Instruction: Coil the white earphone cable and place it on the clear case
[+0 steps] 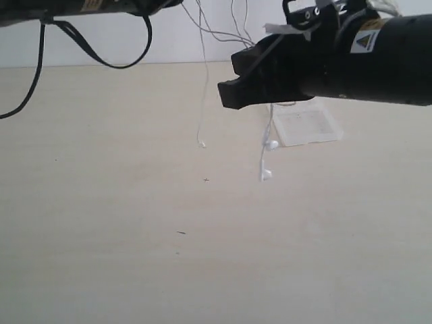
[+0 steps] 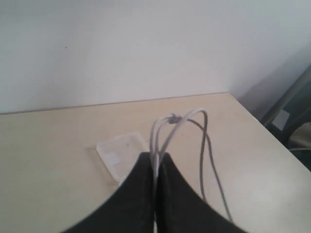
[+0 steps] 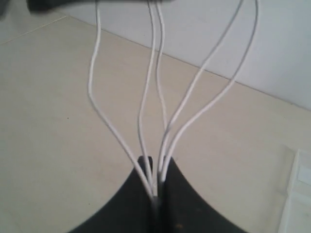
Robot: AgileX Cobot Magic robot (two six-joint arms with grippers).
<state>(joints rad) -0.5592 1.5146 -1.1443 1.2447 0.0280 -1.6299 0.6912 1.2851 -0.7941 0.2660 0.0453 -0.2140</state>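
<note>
From outside, the white earphone cable [image 1: 204, 88] is up in the air, not on the table [image 1: 135, 236]. It hangs down from the top of the picture and by the right tool [image 1: 228, 91]. Two earbuds [image 1: 271, 144] and the little plug [image 1: 202, 143] dangle loose over the table. The clear case [image 1: 307, 125] lies flat on the table behind the right tool, partly hidden by it. Only this view shows those loose ends. They could swing and snag, or drag the loops open when the bundle goes down.

The left wrist view shows the left tool [image 2: 156, 158] pressed together, pinching a few strands of the cable [image 2: 165, 131]. The strands loop out ahead of the tool. The case [image 2: 121, 150] sits on the table [image 2: 48, 145] just past the tips, and here too it is seen nearly whole.

The right wrist view shows the right tool [image 3: 155, 170] pinching many strands [image 3: 146, 102] at once (five, I think). They fan out wide above the tips. The wire is thin and smooth, so one strand could slip out, and then the coil would fall apart. Only this view shows how many strands are held. The case [image 3: 299, 194] peeks in at the edge. A springy bundle might also slide off its flat top.
</note>
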